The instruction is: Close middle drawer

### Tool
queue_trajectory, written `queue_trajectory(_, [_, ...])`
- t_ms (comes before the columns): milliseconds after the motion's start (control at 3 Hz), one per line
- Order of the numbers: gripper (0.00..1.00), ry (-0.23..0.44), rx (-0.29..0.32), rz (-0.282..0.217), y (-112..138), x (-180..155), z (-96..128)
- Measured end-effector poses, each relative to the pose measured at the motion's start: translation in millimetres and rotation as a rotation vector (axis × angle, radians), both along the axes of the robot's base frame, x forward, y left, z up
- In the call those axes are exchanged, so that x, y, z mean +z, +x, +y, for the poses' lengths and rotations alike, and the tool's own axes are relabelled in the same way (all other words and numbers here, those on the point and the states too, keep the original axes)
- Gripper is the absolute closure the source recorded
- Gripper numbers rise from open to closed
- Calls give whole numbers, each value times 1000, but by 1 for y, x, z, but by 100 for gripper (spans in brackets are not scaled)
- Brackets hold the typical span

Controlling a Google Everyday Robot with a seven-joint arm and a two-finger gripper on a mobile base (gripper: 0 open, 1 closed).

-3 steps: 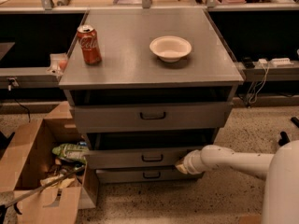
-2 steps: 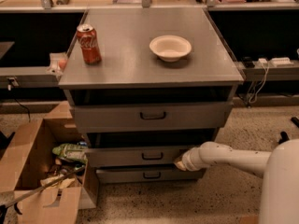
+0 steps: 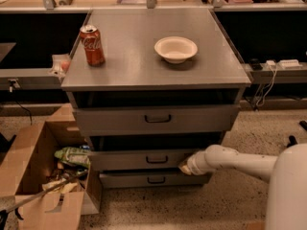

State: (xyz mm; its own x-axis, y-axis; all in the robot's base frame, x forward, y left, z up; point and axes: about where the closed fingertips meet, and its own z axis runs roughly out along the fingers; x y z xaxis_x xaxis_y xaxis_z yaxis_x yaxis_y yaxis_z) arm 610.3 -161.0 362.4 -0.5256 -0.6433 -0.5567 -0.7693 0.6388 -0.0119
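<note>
The grey cabinet (image 3: pixel 158 75) has three drawers. The middle drawer (image 3: pixel 144 159) has a low front panel and a small dark bar handle (image 3: pixel 157 160); it stands pulled out a little, with a dark gap above it. My white arm (image 3: pixel 240 163) reaches in from the right. My gripper (image 3: pixel 185 166) is against the right end of the middle drawer's front panel, at its lower edge. The top drawer (image 3: pixel 156 119) with the taller front is slightly out too. The lowest drawer (image 3: pixel 153 179) sits below.
A red soda can (image 3: pixel 92 44) and a white bowl (image 3: pixel 175 49) stand on the cabinet top. An open cardboard box (image 3: pixel 45 176) with trash sits on the floor at the left. Cables and a power strip (image 3: pixel 280 63) are at the right.
My arm and gripper have moved a little to the left along the middle drawer's front. The drawer looks pushed in slightly.
</note>
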Motion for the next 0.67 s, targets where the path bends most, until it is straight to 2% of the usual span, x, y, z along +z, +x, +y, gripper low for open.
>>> queue_trajectory(667, [100,2,2,-4,-1,0,1])
